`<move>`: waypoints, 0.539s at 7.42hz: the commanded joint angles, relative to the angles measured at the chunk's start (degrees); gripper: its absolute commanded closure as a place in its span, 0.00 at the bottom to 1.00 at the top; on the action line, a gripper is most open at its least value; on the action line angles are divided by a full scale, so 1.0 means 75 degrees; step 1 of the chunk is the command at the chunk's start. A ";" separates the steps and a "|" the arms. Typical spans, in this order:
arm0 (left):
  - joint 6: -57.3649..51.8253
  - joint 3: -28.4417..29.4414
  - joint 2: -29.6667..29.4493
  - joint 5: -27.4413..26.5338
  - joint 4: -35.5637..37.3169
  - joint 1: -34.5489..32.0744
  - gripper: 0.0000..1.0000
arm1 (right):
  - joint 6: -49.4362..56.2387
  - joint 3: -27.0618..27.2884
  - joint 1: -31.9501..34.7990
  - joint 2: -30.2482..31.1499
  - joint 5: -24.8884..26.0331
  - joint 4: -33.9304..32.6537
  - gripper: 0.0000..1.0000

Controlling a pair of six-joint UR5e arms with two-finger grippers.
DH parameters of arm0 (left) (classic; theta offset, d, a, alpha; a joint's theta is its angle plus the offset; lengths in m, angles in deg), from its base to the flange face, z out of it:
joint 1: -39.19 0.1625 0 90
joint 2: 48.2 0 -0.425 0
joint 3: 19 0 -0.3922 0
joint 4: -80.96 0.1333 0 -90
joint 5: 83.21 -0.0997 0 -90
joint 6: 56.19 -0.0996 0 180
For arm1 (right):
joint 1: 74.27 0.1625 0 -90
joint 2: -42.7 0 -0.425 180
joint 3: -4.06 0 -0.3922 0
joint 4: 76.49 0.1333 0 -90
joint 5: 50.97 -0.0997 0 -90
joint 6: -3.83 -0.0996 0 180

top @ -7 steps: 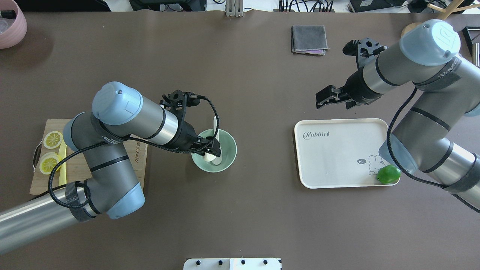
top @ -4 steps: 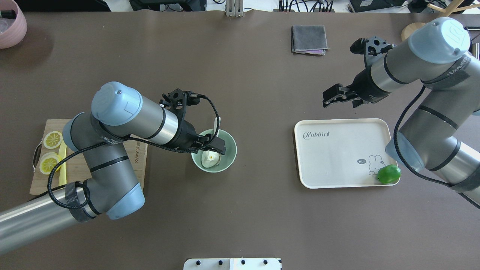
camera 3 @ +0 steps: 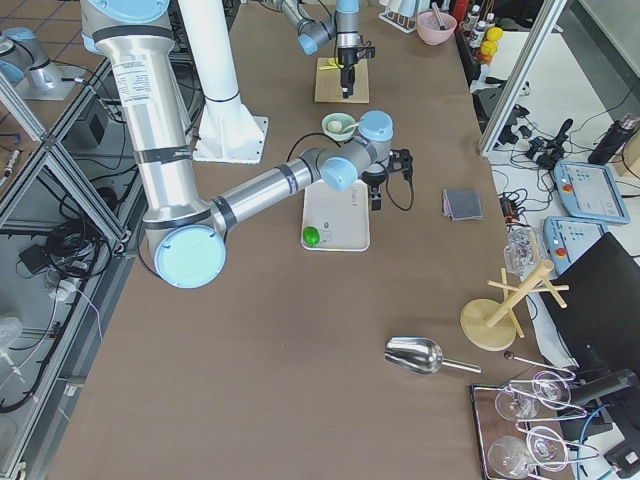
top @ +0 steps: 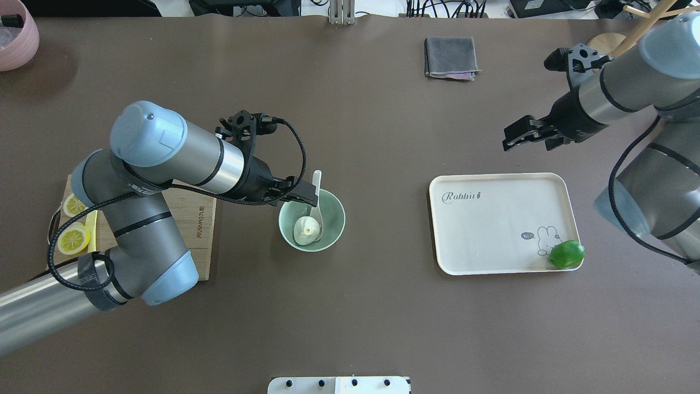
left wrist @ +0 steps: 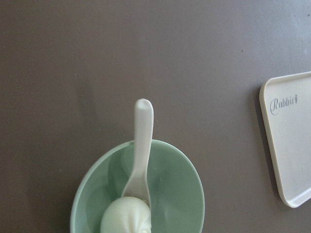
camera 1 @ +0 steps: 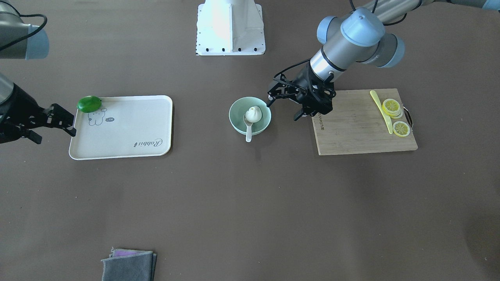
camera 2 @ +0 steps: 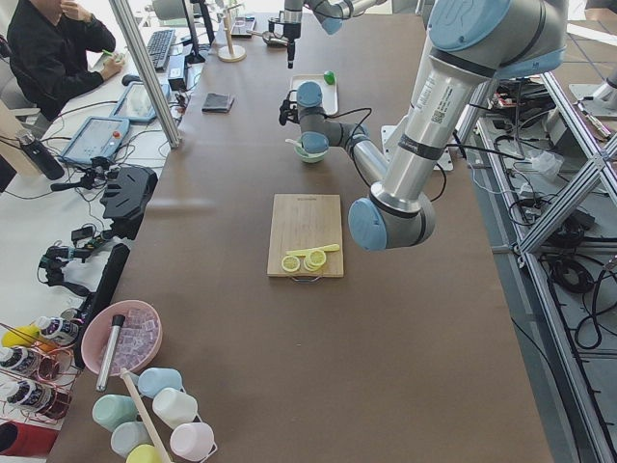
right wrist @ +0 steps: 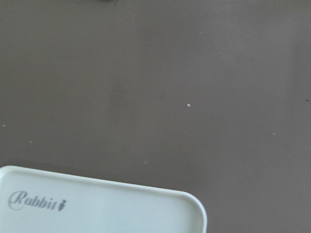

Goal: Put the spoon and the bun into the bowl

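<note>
The pale mint-green bowl stands at the table's middle. The white bun lies inside it. The white spoon has its scoop in the bowl beside the bun, and its handle sticks out over the far rim. My left gripper is open and empty, high above the table, left of the bowl. My right gripper is open and empty, above bare table beyond the tray. The left wrist view shows the bowl, spoon and bun. The front view shows the bowl, bun and spoon.
A wooden cutting board with lemon slices and a yellow-green knife lies under my left arm. A white tray holds a green lime. A grey cloth and a pink bowl sit at the far edge.
My left gripper opened, left the bun in the bowl, and drew back up and to the left. My right arm moved further right and away from the bowl.
</note>
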 commanded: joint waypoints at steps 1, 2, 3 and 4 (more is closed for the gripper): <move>-0.3755 -0.0120 0.1620 -0.0253 0.0076 -0.1141 0.02 | 0.3063 -0.0562 0.0903 0.0668 0.0028 0.0070 0.00; -0.4501 -0.0131 0.2149 0.0026 0.0075 -0.1982 0.02 | 0.4250 -0.0796 0.1313 0.0902 -0.0006 0.0105 0.00; -0.5240 -0.0085 0.2537 0.0655 0.0099 -0.2895 0.02 | 0.4645 -0.0915 0.1653 0.0916 0.0086 0.0036 0.00; -0.5595 0.0055 0.2889 0.1218 0.0261 -0.3763 0.02 | 0.4672 -0.1090 0.1912 0.0986 -0.0005 0.0035 0.00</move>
